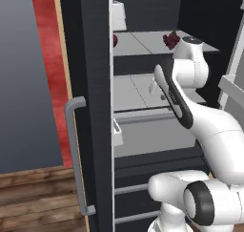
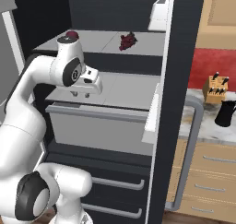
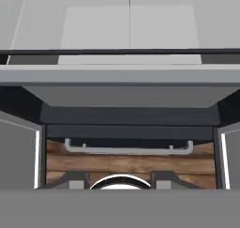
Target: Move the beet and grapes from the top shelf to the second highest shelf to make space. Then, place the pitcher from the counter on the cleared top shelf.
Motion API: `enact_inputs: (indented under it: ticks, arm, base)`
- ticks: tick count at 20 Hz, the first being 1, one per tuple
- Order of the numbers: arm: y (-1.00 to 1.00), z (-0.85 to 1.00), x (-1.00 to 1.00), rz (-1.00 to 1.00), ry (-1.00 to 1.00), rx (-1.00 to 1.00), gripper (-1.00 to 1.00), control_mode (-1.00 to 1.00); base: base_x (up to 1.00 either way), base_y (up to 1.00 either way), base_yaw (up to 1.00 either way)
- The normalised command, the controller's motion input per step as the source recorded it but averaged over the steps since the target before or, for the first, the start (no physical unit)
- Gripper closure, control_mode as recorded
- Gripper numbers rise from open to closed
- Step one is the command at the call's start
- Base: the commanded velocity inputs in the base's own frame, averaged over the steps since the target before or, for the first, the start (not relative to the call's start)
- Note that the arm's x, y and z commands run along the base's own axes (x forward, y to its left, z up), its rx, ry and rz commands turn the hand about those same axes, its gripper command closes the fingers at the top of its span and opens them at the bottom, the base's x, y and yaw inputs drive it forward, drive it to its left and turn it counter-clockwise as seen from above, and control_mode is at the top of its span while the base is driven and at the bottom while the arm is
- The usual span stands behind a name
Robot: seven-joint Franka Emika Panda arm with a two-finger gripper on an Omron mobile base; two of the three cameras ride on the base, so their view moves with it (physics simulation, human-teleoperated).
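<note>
While grapes (image 2: 127, 41) lie on the top shelf (image 2: 99, 42), long axis leftward, jaws' state unclear

Maroon grapes (image 2: 127, 41) on the top shelf (image 2: 143, 44); black pitcher (image 2: 225, 113) upright on the counter (image 2: 203, 128).

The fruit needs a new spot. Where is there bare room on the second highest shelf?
The second highest shelf lies bare from the end effector across to its door-side edge, behind the front rail. The top shelf is busier: the grapes at mid-shelf, the beet behind the arm.
</note>
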Motion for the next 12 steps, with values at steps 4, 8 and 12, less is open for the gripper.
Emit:
enact_inputs:
  ticks: [4,8,12]
  arm:
    - [0.02,0.0,-0.01,-0.05,-0.09,0.0,-1.0,-1.0]
    - [-0.02,0.05,-0.19,-0.02,-0.37,0.04,-1.0,-1.0]
    - [-0.11,0.3,-0.19,-0.01,-0.35,0.07,-1.0,-1.0]
  base:
    - [0.0,0.0,0.0]
    - [0.0,0.0,0.0]
    - [0.0,0.0,0.0]
